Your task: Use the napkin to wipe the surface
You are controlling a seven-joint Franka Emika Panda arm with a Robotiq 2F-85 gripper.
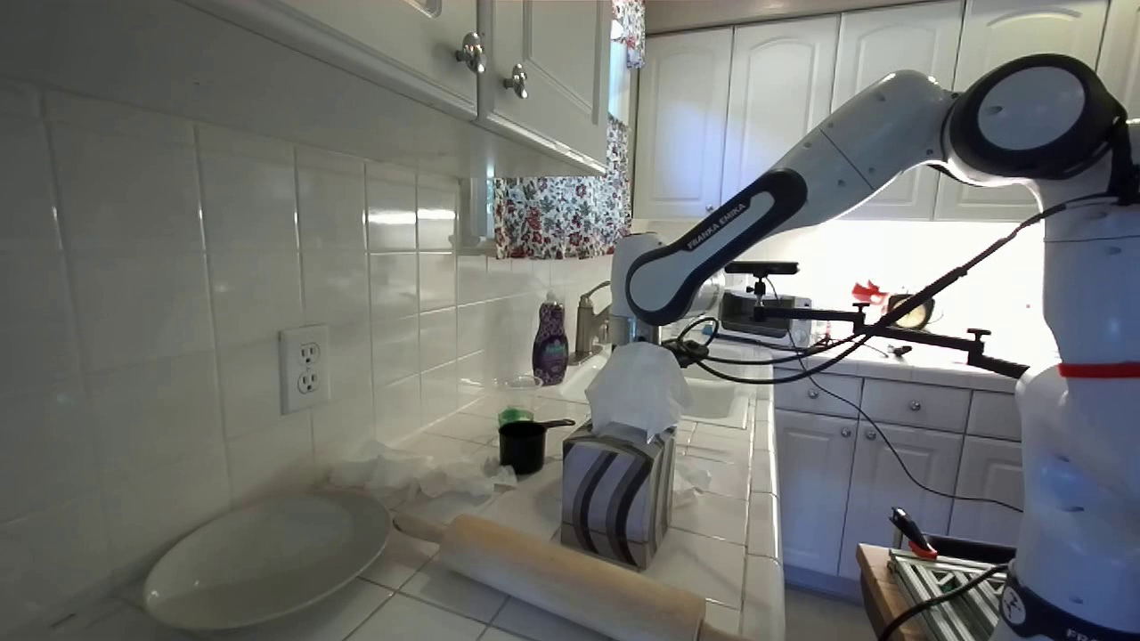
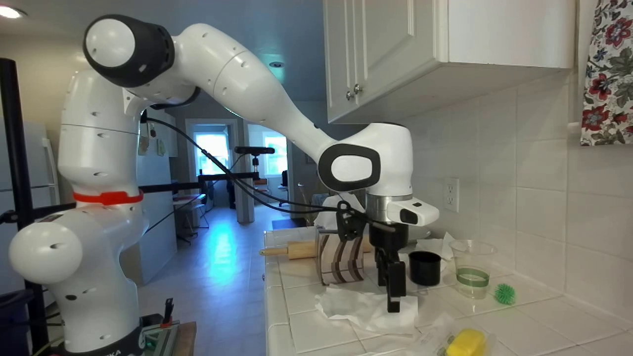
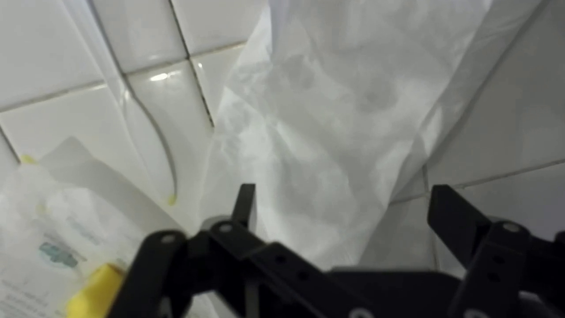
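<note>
The napkin (image 2: 366, 309) is a thin, white, creased sheet lying spread on the white tiled worktop surface (image 2: 314, 338). In the wrist view the napkin (image 3: 326, 110) fills the middle, and bare worktop (image 3: 525, 128) shows at both sides. My gripper (image 2: 390, 296) points straight down over the napkin; in the wrist view its fingers (image 3: 344, 194) are wide apart with nothing held between them. The near fingertip appears at or just above the napkin; contact cannot be told. In an exterior view the gripper is hidden behind the tissue box, and only an edge of the napkin (image 1: 690, 478) shows.
A striped tissue box (image 1: 614, 499) stands close to the gripper, with a rolling pin (image 1: 570, 579) and oval dish (image 1: 267, 561) beyond. A black cup (image 2: 425, 268), clear cup (image 2: 473, 257), green spiky ball (image 2: 505, 293), yellow object (image 2: 466, 342) and white plastic knife (image 3: 148, 148) lie nearby.
</note>
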